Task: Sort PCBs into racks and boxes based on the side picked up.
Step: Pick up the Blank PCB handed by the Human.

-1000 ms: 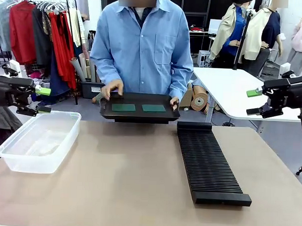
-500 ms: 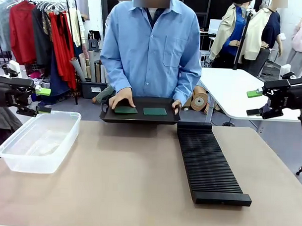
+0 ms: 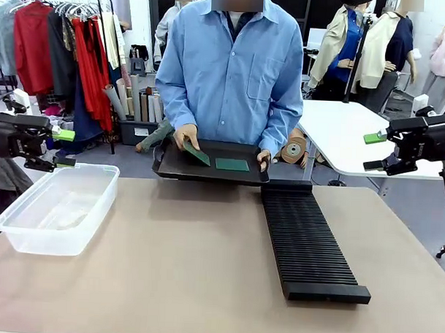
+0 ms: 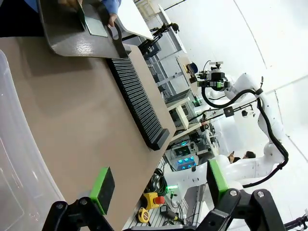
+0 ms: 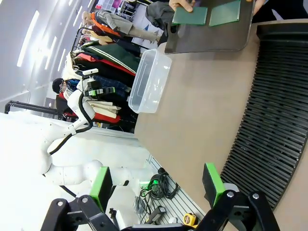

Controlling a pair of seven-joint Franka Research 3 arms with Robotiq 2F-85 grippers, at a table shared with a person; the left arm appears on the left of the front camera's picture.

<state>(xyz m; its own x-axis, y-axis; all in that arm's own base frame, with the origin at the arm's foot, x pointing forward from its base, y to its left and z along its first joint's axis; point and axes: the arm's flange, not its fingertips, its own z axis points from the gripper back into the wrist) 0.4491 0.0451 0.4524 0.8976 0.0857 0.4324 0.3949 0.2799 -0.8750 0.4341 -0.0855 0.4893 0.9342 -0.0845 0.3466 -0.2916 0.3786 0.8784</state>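
In the front view my left claw [image 3: 64, 148] hangs at nine o'clock with its pads spread wide and nothing between them, above the far end of the clear box [image 3: 97, 200], which sits on the table [image 3: 175, 274] at eight o'clock. My right claw [image 3: 374, 150] hangs at three o'clock, spread just as wide and holding nothing. The black rack [image 3: 308, 239] runs from the centre toward five o'clock. At twelve o'clock a person holds a black tray [image 3: 207, 173] at the table's far edge; one PCB [image 3: 232, 165] lies flat on it, and the person's hand [image 3: 185, 136] tips a second PCB [image 3: 196, 153] up on its edge. In the left wrist view my left claw [image 4: 159, 185] gapes empty at six o'clock, the box wall [image 4: 19, 159] at eight o'clock, the rack [image 4: 137, 101] at the centre, and the tray [image 4: 72, 43] at eleven o'clock. In the right wrist view my right claw [image 5: 157, 185] gapes empty at six o'clock, the rack [image 5: 269, 120] at three o'clock, the box [image 5: 149, 79] near the centre, and the tray [image 5: 211, 38] with both PCBs at one o'clock.
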